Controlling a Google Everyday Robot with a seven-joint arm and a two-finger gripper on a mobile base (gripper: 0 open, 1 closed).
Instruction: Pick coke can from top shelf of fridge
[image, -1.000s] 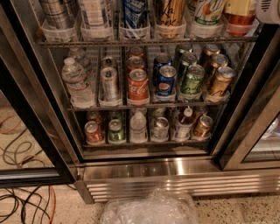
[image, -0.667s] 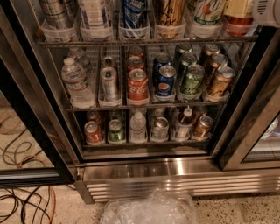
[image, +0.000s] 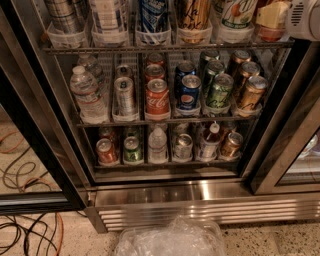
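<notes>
**Coke can (image: 157, 97) upright on fridge shelf; tool at upper right corner**

Stands at the front of its lane on the wire shelf (image: 100, 123), white script facing outward, silver lid showing. Sits on the middle of the three racks visible inside the fridge (image: 200, 192). Backed by more red cans lined up behind in the same lane.

Flanked on the left by a silver can (image: 124, 95), then a water bottle (image: 86, 95) at the far end. Flanked on the right by the blue Pepsi can (image: 189, 95), just beside, then a green can (image: 219, 92) and a gold-brown can (image: 251, 92) leaning slightly outward.

Above: a row of tall cans (image: 152, 15) in clear trays, cut off by the top edge. Below: smaller cans and bottles, among them a red can (image: 106, 151) and a small clear bottle (image: 158, 145).

Tool (image: 306, 19) seen as a white housing with a slotted vent, cropped by the upper right corner, in front of the right end of the upper rack. Well apart from the coke can. Spread or pressed together: cannot tell.

Black-framed glass door (image: 30, 165) angled at the left. Ribbed steel grille (image: 210, 212) along the base. Black and orange cables (image: 30, 235) tangled on the speckled floor at lower left. Crumpled clear plastic (image: 170, 240) lying in front of the grille.
</notes>
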